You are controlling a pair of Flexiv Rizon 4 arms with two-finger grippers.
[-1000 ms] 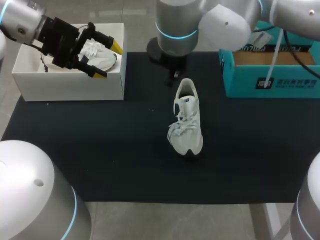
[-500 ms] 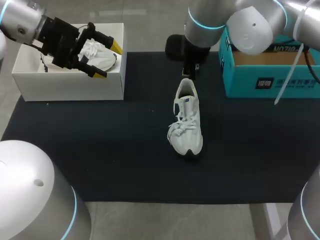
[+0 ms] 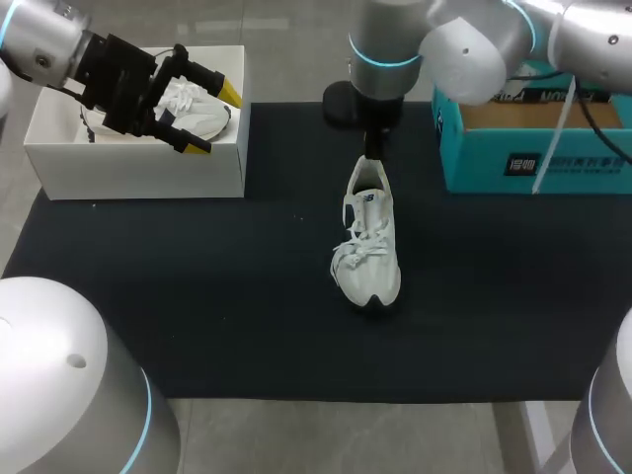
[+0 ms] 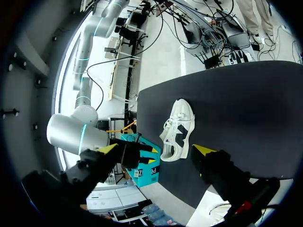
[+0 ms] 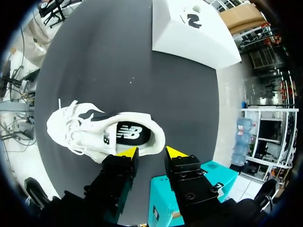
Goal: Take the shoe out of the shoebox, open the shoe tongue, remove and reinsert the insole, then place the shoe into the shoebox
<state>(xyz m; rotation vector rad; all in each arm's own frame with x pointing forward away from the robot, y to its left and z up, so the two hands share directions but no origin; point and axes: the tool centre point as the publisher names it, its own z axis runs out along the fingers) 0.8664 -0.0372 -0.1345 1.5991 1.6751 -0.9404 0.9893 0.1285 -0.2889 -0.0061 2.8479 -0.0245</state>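
black mat [image 3: 197,296], shoe [image 5: 106,135] heel just ahead of slightly spread right hand [image 5: 151,152]

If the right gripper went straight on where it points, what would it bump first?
Most likely the heel of the white shoe, just ahead of the open right gripper. How far off it is, I can't tell.

From overhead the right arm [image 3: 387,49] pretty much covers the right jaws by the shoe [image 3: 368,237], the left jaws block part of the second shoe [image 3: 186,97] in the white box [image 3: 138,170], and the teal box [image 3: 494,158] runs off the edge.
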